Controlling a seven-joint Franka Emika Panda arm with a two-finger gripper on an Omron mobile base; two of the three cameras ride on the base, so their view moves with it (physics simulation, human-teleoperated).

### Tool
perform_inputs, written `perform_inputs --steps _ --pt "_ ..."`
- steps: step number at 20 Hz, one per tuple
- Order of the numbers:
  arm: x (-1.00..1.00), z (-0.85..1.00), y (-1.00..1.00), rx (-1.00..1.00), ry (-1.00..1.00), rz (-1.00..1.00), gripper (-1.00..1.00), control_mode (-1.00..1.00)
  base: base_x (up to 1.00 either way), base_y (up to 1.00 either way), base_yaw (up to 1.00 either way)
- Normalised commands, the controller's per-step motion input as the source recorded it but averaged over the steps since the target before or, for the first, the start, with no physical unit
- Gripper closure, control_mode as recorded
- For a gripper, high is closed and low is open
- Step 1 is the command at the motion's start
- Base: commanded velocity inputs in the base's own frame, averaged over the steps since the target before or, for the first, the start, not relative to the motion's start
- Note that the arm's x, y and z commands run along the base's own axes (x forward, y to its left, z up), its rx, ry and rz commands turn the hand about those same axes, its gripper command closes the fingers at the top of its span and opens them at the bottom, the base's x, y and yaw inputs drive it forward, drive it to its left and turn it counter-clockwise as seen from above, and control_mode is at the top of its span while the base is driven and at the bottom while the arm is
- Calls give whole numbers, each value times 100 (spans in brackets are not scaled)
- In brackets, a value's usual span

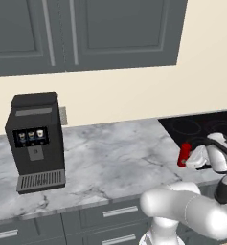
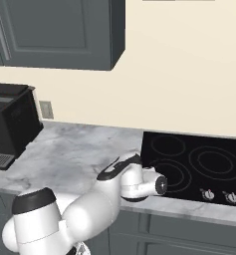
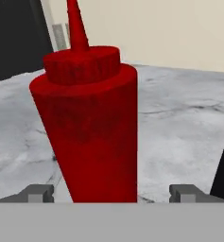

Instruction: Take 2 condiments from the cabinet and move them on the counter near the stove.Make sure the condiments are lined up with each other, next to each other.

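The red bottle (image 3: 87, 127) stands directly ahead of the gripper (image 3: 112, 193), centred between its two fingers, very close. Its long axis is upright, base on the marble counter (image 1: 110, 158), pointed nozzle up; in the hand view it leans a little, which may be only the camera's roll.

Gripper state: fingers spread wide. Each fingertip (image 3: 38, 193) sits out to its own side with a clear gap to the bottle wall; nothing gripped. Bottle appears to stand on its own.

Location of bottle: on the counter just beside the near left corner of the black stove (image 2: 199, 164), toward the counter's front edge. From the left base view the bottle (image 1: 184, 154) shows right at the fingertips, just left of the hand.

Arm pose: reaches low and forward over the counter edge, wrist bent so the hand lies roughly level, fingers pointing along the counter toward the coffee machine (image 1: 36, 141), well apart on either side of the bottle.

Judgement: placing looks done; a straight pull-back along the finger axis should clear the bottle without tipping it. A second bottle remains to be set beside this one.
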Motion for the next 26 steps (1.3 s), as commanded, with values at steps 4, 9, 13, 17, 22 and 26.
perform_inputs --steps 4,9,13,17,22,26 --pt "-9 31 0 0 -11 0 -100 -100 0 0 0" --pt "-2 64 0 0 -2 0 -100 -100 0 0 0" --pt "-13 65 0 0 7 0 -100 -100 0 0 0" --pt "-23 74 0 0 10 0 -100 -100 0 0 0" --pt "-32 78 0 0 13 0 -100 -100 0 0 0" --pt "-19 80 15 0 15 -3 -100 -100 0 0 0"
